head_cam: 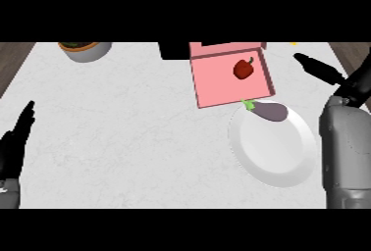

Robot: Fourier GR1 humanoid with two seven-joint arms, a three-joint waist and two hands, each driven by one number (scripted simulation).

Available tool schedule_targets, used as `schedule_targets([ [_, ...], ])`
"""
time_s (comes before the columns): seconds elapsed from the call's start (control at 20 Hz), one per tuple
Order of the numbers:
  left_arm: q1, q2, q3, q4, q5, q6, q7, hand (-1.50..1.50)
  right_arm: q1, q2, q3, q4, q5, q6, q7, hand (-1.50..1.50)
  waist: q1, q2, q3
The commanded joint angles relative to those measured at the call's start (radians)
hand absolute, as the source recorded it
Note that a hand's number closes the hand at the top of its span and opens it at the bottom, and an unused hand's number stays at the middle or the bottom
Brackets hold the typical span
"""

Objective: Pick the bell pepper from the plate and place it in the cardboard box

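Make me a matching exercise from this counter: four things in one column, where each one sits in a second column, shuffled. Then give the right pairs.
Things:
1. bell pepper
2. eggplant
3. grey pot
4. left hand

Places:
A. on the far rim of the white plate
B. inside the pink box
C. at the view's left edge, resting open
D. at the far left corner of the counter

Pairs: 1-B, 2-A, 3-D, 4-C

Grey forearms (346, 147), black robot hands (319, 67)
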Motion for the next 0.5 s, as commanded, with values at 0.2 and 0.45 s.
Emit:
schedule_targets([
  [0.2, -0.034, -0.015, 0.008, 0.049, -0.011, 0.017, -0.007, 0.00, 0.426, -0.015, -0.008, -0.418, -0.133, 0.227, 0.036, -1.50, -0.017, 0.002, -0.001],
  [0.45, -0.044, -0.028, -0.017, 0.004, -0.018, -0.005, 0.014, 0.00, 0.589, -0.027, -0.004, -0.501, -0.185, 0.311, 0.041, -1.50, 0.015, 0.009, 0.000],
])
